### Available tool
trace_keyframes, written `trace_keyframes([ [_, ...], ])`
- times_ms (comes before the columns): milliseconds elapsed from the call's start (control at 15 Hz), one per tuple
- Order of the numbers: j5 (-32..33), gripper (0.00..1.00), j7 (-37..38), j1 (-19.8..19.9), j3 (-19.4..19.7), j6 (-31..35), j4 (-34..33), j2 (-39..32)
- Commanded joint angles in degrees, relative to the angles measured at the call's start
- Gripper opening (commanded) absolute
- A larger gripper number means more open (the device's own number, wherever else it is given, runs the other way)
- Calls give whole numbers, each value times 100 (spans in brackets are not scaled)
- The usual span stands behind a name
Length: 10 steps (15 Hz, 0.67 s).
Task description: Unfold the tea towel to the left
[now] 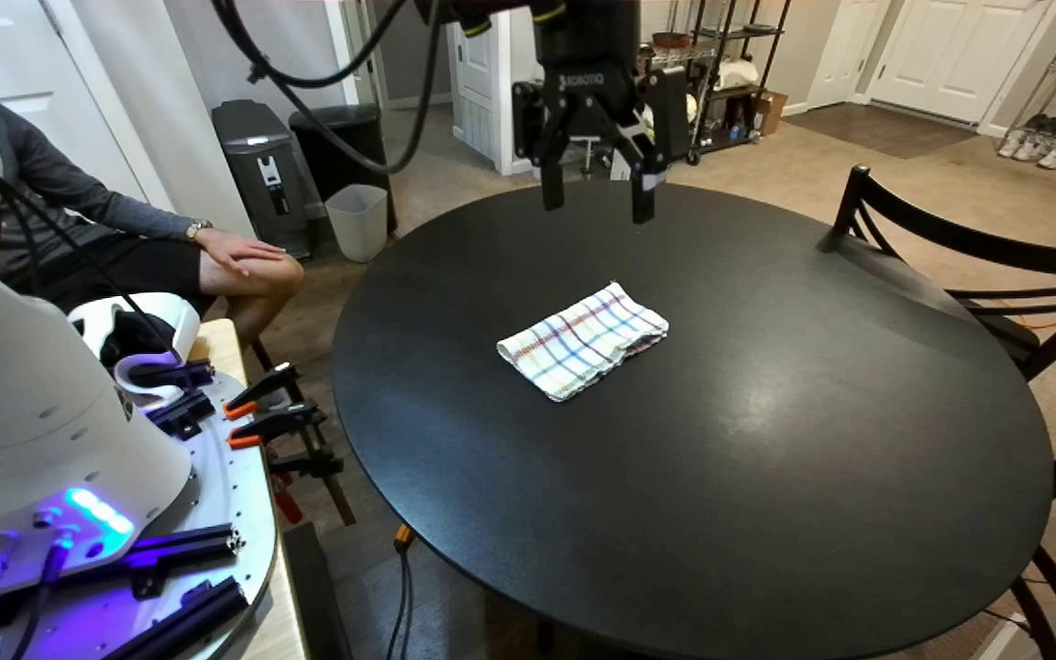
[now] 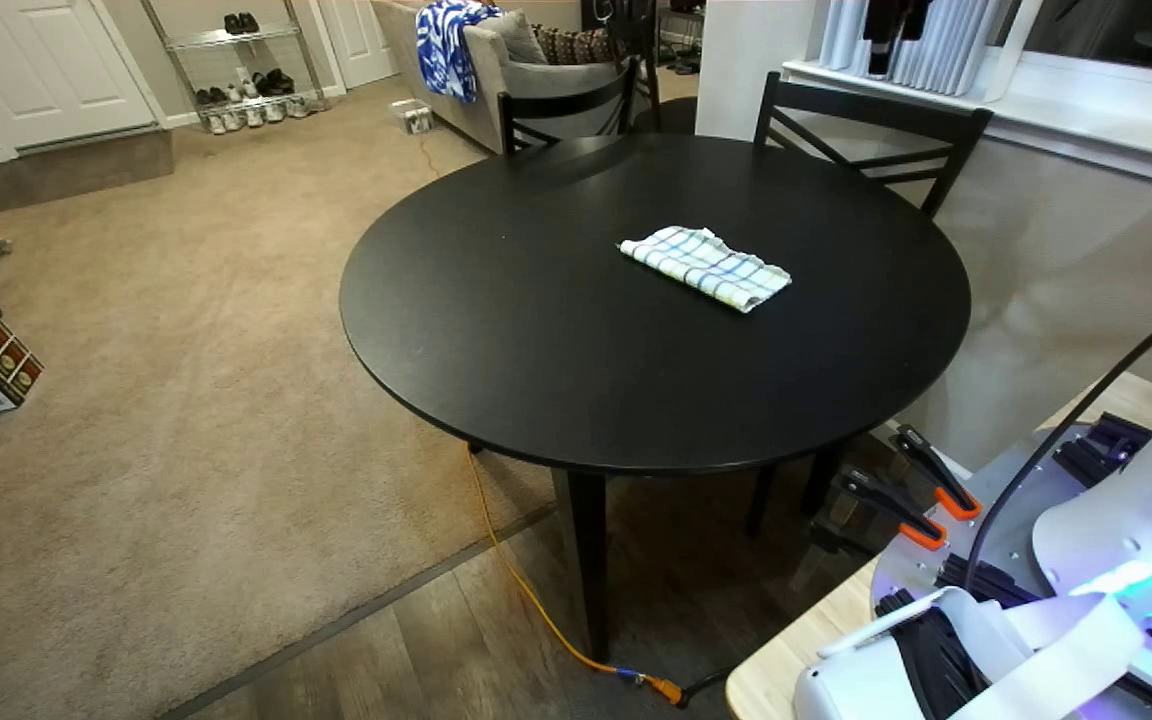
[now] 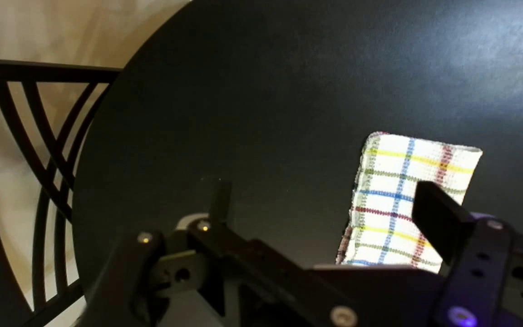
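Note:
The tea towel (image 1: 583,341) is a white cloth with blue, red, yellow and green check lines. It lies folded and flat on the round black table (image 1: 766,513) and also shows in an exterior view (image 2: 704,266). My gripper (image 1: 598,195) is open and empty, in the air above the table and apart from the towel. In the wrist view the towel (image 3: 386,218) lies below, toward the right finger. That finger covers part of its right side, and the gripper body hides its lower end. The open jaws (image 3: 325,200) have a wide gap between the fingertips.
Black chairs stand at the table's edge, one of them a chair (image 1: 977,266) in an exterior view. The robot base (image 1: 60,440) stands on a wooden stand beside the table, with clamps (image 1: 271,417) on its edge. A seated person (image 1: 106,211) is near the base.

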State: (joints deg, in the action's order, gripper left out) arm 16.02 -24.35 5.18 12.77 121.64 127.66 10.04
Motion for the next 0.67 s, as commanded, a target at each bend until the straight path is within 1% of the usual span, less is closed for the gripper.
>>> trace_keyframes([
  [0, -535, 100, -151, 10, -102, 148, -577, -704],
  [200, -1070, 100, -324, 24, -242, 169, -884, -1115],
  [400, -1372, 100, -373, 83, -380, 271, -1144, -1502],
  [600, -1691, 100, -422, 145, -501, 692, -1362, -1929],
])
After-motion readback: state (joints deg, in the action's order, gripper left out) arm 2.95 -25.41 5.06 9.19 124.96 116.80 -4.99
